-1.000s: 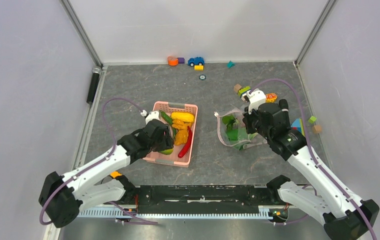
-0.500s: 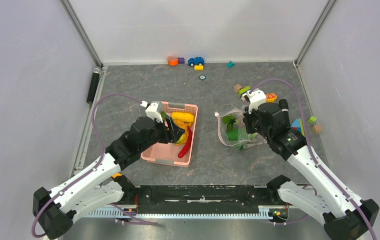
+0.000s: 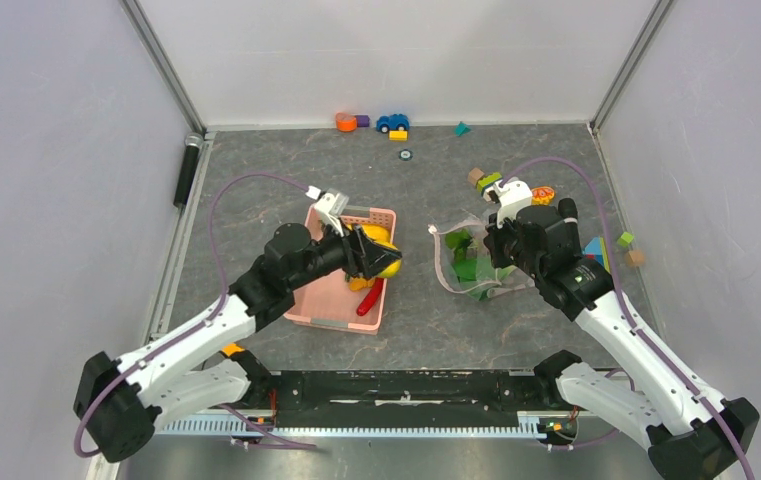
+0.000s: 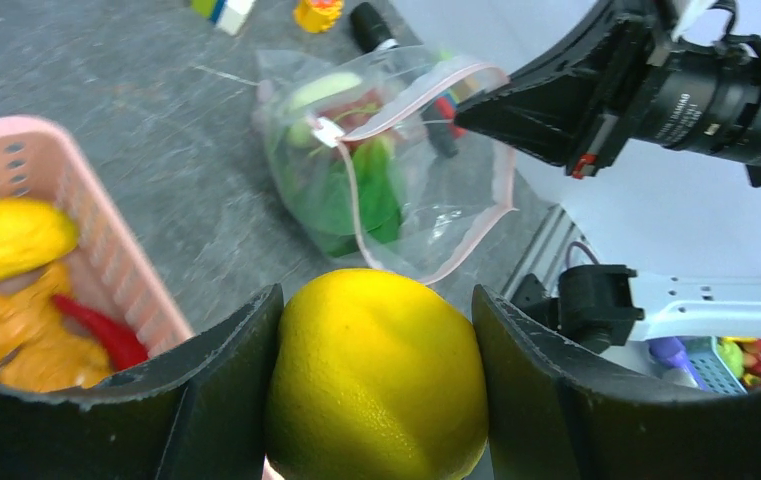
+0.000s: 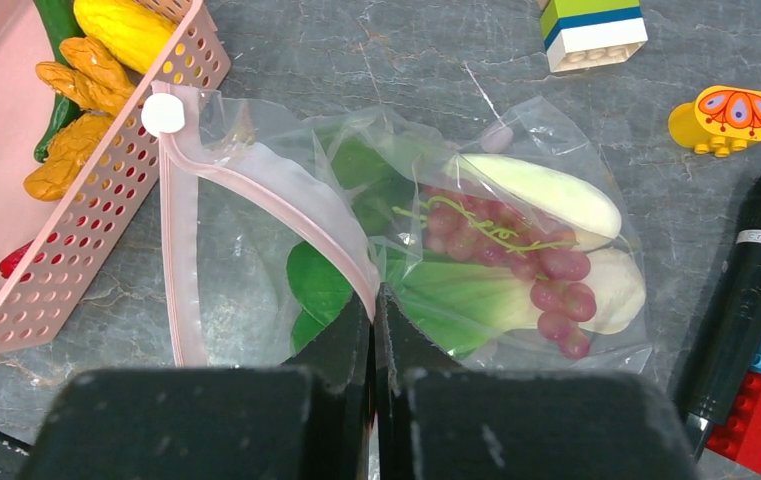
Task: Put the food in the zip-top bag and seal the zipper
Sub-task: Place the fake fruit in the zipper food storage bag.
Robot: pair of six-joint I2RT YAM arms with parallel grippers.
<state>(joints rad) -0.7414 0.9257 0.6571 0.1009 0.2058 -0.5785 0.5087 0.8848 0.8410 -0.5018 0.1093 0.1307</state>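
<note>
Where end effector [image 4: 376, 345] (left) clamps: mango [image 4: 376, 400].

The left arm [image 3: 206, 325] reaches forward and rightward from its base, elbow bent. The left gripper [image 4: 376, 330] has its jaws spread wide, clamping a yellow-green mango [image 4: 376, 380] between them. The right arm [image 3: 616, 320] leans forward and leftward, with the right gripper [image 5: 376, 300] pinched tight on the bag's pinkish zipper strip [image 5: 341, 245].

Glossy film, smooth plastic, matt black

The bag [image 5: 226, 260] is clear, glossy, crinkled plastic film, and its zipper [image 5: 306, 205] is a smooth pinkish plastic strip. The mango [image 4: 376, 370] is smooth with a soft sheen. The left fingers [image 4: 211, 400] are matt black and slightly rough. The basket [image 5: 86, 230] is pink perforated plastic, and the table [image 5: 376, 60] is matt grey and stone-veined.
</note>
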